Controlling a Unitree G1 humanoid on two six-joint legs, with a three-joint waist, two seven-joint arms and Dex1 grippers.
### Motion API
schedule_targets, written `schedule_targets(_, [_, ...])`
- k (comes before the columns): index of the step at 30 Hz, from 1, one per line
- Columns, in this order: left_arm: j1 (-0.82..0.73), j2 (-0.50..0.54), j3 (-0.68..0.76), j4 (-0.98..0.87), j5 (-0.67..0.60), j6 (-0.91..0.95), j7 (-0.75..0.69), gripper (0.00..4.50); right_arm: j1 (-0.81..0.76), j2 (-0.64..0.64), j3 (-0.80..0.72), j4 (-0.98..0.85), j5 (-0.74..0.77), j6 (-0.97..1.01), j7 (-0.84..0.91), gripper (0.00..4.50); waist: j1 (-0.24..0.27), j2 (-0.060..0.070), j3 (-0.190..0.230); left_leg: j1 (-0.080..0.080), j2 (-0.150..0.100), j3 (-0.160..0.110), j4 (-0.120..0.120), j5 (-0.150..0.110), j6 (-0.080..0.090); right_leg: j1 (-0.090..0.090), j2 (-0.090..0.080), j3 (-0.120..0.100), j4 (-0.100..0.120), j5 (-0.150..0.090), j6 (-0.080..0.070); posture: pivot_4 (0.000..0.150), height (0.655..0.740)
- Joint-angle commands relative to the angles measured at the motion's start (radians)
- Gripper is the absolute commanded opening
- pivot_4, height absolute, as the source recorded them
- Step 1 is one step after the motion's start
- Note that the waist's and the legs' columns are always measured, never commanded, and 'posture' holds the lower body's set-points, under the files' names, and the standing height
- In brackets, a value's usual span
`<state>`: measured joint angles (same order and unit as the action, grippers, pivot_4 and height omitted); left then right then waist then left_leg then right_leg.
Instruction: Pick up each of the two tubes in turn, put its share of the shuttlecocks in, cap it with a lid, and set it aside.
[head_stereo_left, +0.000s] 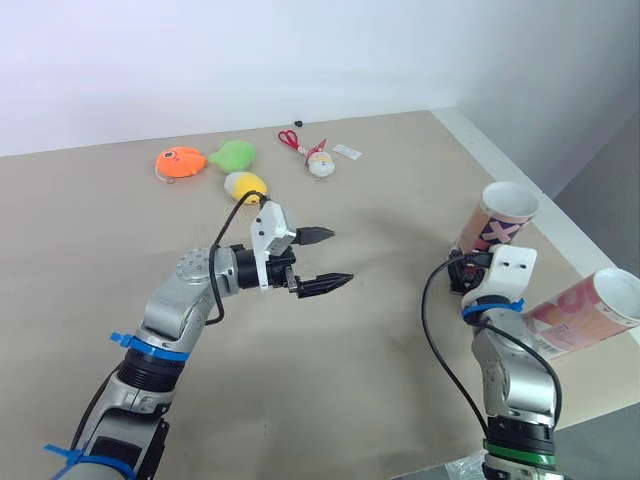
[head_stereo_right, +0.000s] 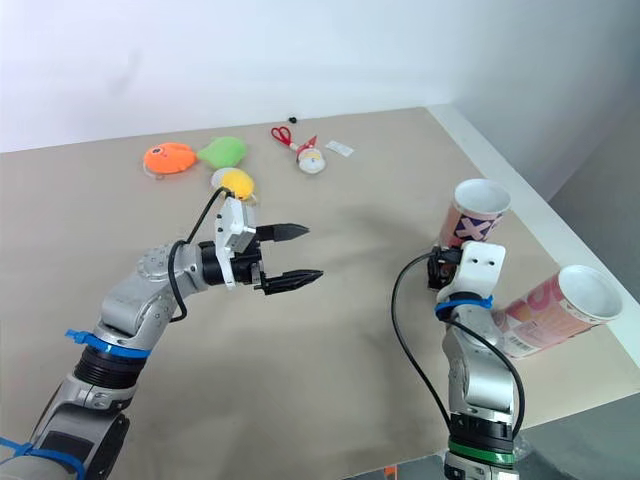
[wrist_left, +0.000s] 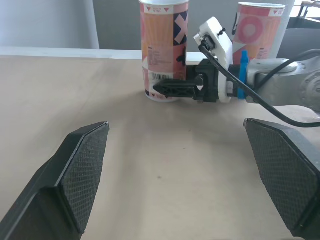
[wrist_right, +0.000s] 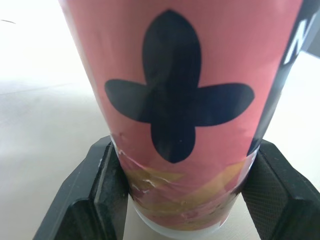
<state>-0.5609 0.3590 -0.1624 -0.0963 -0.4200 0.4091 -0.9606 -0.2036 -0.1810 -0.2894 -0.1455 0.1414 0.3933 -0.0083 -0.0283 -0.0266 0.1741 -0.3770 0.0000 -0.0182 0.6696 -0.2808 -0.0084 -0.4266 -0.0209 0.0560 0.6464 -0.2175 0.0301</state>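
Note:
Two pink patterned tubes stand upright and open-topped near the table's right edge. The nearer tube (head_stereo_left: 498, 222) has a navy flower print on its side (wrist_right: 175, 100). My right gripper (wrist_right: 185, 146) is shut on this tube's base, one finger (wrist_right: 102, 185) pressed against each side, and the tube rests on the table. The second tube (head_stereo_left: 590, 312) stands further right, beside the right forearm. My left gripper (head_stereo_left: 325, 260) hovers open over the middle of the table, nothing between its fingers, pointing toward the tubes (wrist_left: 164, 50).
Toys lie at the back of the table: an orange fish (head_stereo_left: 180, 161), a green one (head_stereo_left: 234, 154), a yellow one (head_stereo_left: 246, 184), a small doll (head_stereo_left: 320, 163) and red scissors (head_stereo_left: 290, 138). The table's right edge (head_stereo_left: 560, 235) runs close behind the tubes.

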Motion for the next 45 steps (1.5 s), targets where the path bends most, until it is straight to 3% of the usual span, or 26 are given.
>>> schedule_targets(1, [-0.006, 0.003, 0.010, -0.016, 0.005, -0.023, 0.005, 4.50, 0.004, 0.017, 0.005, -0.055, 0.022, 0.015, -0.005, 2.85, 0.000, 0.000, 0.000, 0.000, 0.000, 0.000, 0.000, 0.000, 0.000, 0.000, 0.000, 0.000, 0.000, 0.000, 0.000, 0.150, 0.7400])
schedule_targets(7, [-0.001, -0.002, 0.008, -0.023, 0.008, -0.020, 0.013, 4.50, 0.042, 0.061, 0.014, -0.078, 0.048, 0.076, -0.007, 2.85, 0.000, 0.000, 0.000, 0.000, 0.000, 0.000, 0.000, 0.000, 0.000, 0.000, -0.001, 0.000, 0.000, 0.000, 0.001, 0.150, 0.7400])
schedule_targets(8, [0.000, -0.003, 0.008, -0.026, 0.007, -0.019, 0.015, 4.50, 0.050, 0.063, 0.017, -0.085, 0.049, 0.084, -0.008, 3.78, 0.000, 0.000, 0.000, 0.000, 0.001, 0.000, 0.000, 0.000, 0.000, 0.001, -0.001, 0.000, 0.000, 0.000, 0.001, 0.150, 0.7400])
schedule_targets(10, [0.000, -0.005, 0.008, -0.029, 0.006, -0.018, 0.019, 4.50, 0.065, 0.066, 0.022, -0.101, 0.048, 0.097, -0.007, 4.45, 0.001, 0.000, 0.000, 0.000, 0.001, 0.000, 0.000, 0.000, 0.000, 0.001, -0.001, 0.000, 0.000, 0.000, 0.001, 0.150, 0.7400])
schedule_targets(17, [0.002, -0.005, 0.008, -0.026, 0.006, -0.018, 0.015, 4.50, 0.108, 0.062, 0.029, -0.154, 0.059, 0.136, 0.004, 4.48, 0.001, 0.000, -0.001, 0.000, 0.001, 0.000, 0.001, 0.000, 0.000, 0.001, -0.001, 0.000, 0.000, 0.000, 0.002, 0.150, 0.7400])
schedule_targets(23, [0.040, 0.019, 0.029, -0.020, 0.010, -0.020, 0.023, 4.50, 0.257, 0.038, 0.041, -0.359, 0.130, 0.224, 0.081, 4.48, 0.002, 0.000, -0.001, 0.000, 0.001, -0.001, 0.000, 0.000, 0.000, 0.001, -0.001, 0.000, 0.000, 0.000, 0.002, 0.150, 0.7400])
schedule_targets(28, [0.161, 0.056, 0.077, -0.034, 0.026, -0.041, 0.070, 4.50, 0.361, -0.052, 0.131, -0.479, 0.224, 0.184, 0.295, 4.48, -0.010, 0.002, -0.002, 0.001, 0.001, 0.000, 0.001, -0.001, 0.002, 0.002, -0.002, 0.001, 0.000, -0.004, 0.007, 0.150, 0.7400])
schedule_targets(32, [0.310, 0.080, 0.141, -0.110, 0.046, -0.092, 0.134, 4.50, 0.234, -0.180, 0.238, -0.400, 0.254, 0.096, 0.536, 4.48, -0.020, 0.001, -0.001, 0.002, 0.001, 0.001, 0.002, 0.000, 0.002, 0.002, -0.002, 0.002, 0.000, -0.001, 0.009, 0.150, 0.7400])
schedule_targets(40, [0.560, 0.075, 0.229, -0.216, 0.114, -0.191, 0.287, 4.50, 0.078, -0.178, 0.300, -0.163, 0.223, -0.036, 0.618, 4.48, -0.009, 0.000, -0.001, 0.003, 0.002, -0.001, 0.002, 0.002, 0.003, 0.004, -0.002, -0.001, 0.000, 0.000, 0.007, 0.150, 0.7400])
schedule_targets(45, [0.594, 0.058, 0.240, -0.253, 0.080, -0.176, 0.328, 4.50, 0.074, -0.174, 0.321, -0.124, 0.216, -0.077, 0.644, 4.48, 0.005, 0.000, 0.000, 0.002, 0.000, -0.001, 0.002, 0.002, 0.003, 0.003, -0.004, 0.000, -0.001, 0.002, 0.005, 0.150, 0.7400])
